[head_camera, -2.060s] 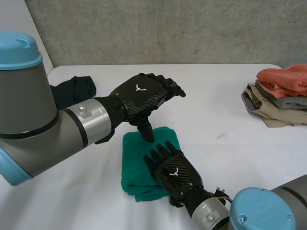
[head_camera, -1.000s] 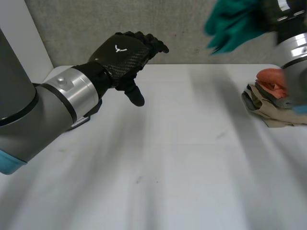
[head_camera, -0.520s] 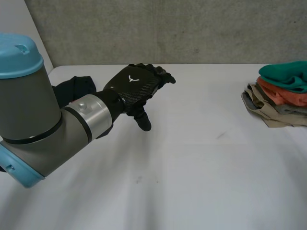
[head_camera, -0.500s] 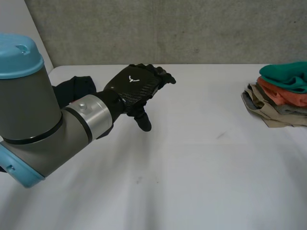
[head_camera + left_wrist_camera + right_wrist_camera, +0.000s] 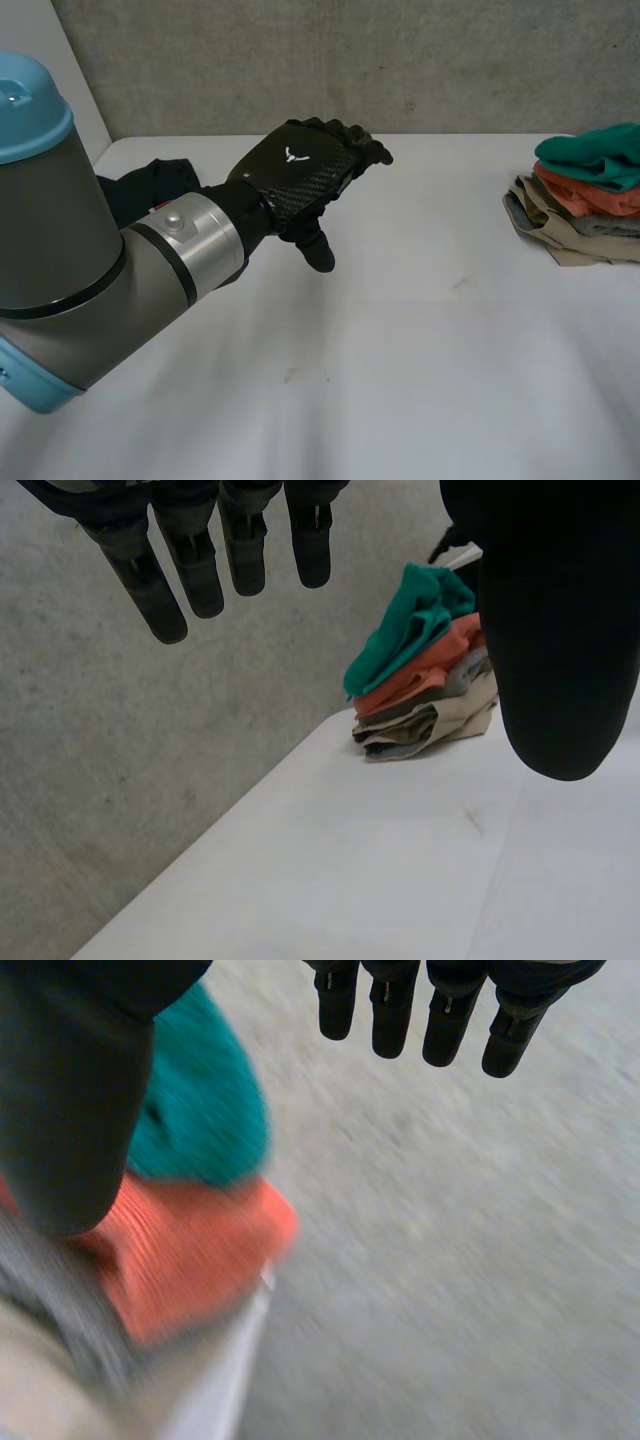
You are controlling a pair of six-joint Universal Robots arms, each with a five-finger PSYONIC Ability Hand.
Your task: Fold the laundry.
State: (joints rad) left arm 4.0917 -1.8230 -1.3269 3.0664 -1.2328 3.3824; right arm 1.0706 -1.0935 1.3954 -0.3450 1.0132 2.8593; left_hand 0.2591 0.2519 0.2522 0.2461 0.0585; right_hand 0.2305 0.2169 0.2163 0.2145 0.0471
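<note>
A folded green towel (image 5: 592, 152) lies on top of the stack of folded laundry (image 5: 575, 222) at the table's far right; my left wrist view shows that green towel (image 5: 405, 630) on the pile too. My left hand (image 5: 300, 180) hovers open over the table's left-middle, fingers straight, holding nothing. In its own wrist view my right hand (image 5: 70, 1070) is open above the green towel (image 5: 205, 1110) and the orange cloth (image 5: 180, 1250) under it, fingers straight and apart from the thumb. A dark garment (image 5: 150, 185) lies crumpled behind my left arm.
The white table (image 5: 420, 340) ends at a grey concrete wall (image 5: 400, 60) at the back. The stack sits close to the table's right edge.
The right hand carried the green towel off the table's middle, set it on the stack at the right and let go. My left hand lifted, then drifted slightly right.
</note>
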